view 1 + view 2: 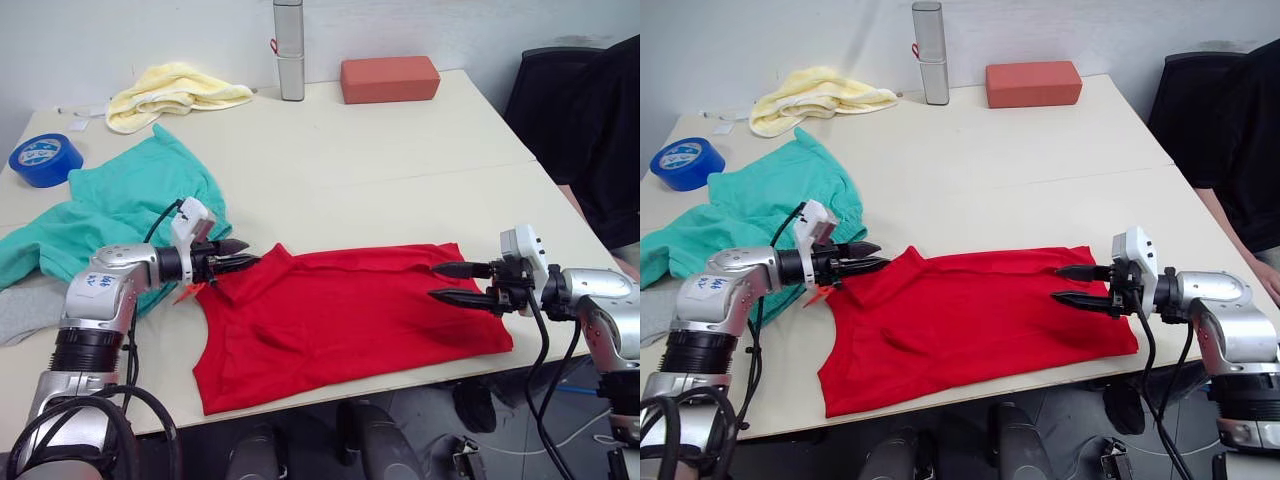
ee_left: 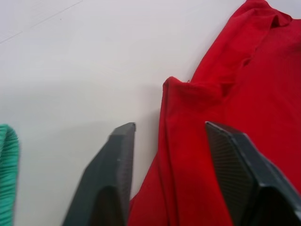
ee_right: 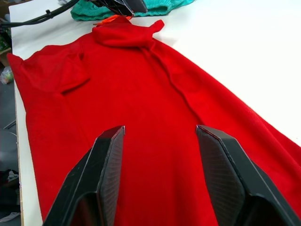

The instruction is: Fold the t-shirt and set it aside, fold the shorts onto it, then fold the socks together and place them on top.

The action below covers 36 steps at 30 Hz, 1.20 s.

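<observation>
The red t-shirt (image 1: pixel 350 320) lies spread along the table's front edge, partly folded, with its collar end toward the left. My left gripper (image 1: pixel 240 255) is open at that collar end, and a raised fold of the red cloth (image 2: pixel 188 141) sits between its fingers. At the shirt's right end my right gripper (image 1: pixel 435 281) is open, its fingers (image 3: pixel 108 165) just over the cloth. The teal shorts (image 1: pixel 120 205) lie crumpled at the left, with an orange drawstring (image 1: pixel 185 293) poking out beside the left gripper. A grey sock (image 1: pixel 25 310) lies at the left edge.
At the back of the table are a pale yellow cloth (image 1: pixel 170 92), a metal cylinder (image 1: pixel 289 50) and a reddish block (image 1: pixel 390 78). A blue tape roll (image 1: pixel 45 160) sits at the far left. A person in black (image 1: pixel 610 140) is beside the table's right side.
</observation>
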Each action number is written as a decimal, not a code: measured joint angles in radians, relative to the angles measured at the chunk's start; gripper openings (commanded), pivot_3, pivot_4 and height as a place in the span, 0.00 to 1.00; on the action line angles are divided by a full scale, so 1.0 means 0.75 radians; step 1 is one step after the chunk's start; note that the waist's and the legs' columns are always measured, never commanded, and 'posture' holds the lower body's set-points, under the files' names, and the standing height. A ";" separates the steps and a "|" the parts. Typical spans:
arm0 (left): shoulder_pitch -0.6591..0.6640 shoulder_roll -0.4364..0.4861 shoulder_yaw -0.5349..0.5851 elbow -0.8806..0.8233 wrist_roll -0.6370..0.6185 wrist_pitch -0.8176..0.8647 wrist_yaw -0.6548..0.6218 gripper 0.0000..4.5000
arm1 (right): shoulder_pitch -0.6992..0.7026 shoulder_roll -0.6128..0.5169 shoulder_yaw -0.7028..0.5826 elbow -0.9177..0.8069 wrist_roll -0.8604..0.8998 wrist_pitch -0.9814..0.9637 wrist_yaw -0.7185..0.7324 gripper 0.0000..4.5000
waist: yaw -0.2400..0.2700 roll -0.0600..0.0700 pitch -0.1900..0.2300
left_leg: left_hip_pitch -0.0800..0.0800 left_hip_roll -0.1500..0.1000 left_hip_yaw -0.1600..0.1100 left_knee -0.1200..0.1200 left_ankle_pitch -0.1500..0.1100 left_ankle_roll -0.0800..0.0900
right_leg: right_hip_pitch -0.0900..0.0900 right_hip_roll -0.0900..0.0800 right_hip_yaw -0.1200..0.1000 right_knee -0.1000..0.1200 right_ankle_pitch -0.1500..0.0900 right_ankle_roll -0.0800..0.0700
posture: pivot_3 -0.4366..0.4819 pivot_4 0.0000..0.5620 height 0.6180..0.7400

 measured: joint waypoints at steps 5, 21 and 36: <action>0.016 -0.014 -0.054 -0.003 0.035 -0.104 -0.038 0.96 | 0.000 0.000 0.000 0.000 0.005 0.003 -0.018 0.54 | 0.003 0.000 0.000 | 0.000 0.000 0.000 0.000 0.000 0.000 | 0.000 0.000 0.000 0.000 0.000 0.000 | 0.48 0.27 1.00; -0.040 -0.083 -0.102 0.156 0.105 -0.140 -0.040 0.70 | 0.013 0.001 0.000 -0.046 0.051 0.014 -0.029 0.54 | 0.006 -0.001 0.000 | 0.000 0.000 0.000 0.000 0.000 0.000 | 0.000 0.000 -0.001 0.000 0.000 0.000 | 0.48 0.27 1.00; -0.040 -0.098 -0.104 0.158 0.106 -0.322 -0.094 0.01 | 0.034 0.083 -0.021 -0.082 0.083 -0.204 -0.025 0.54 | 0.020 -0.001 0.000 | 0.000 0.000 -0.001 0.001 0.000 0.000 | 0.000 0.000 -0.001 0.000 0.000 0.000 | 0.48 0.27 1.00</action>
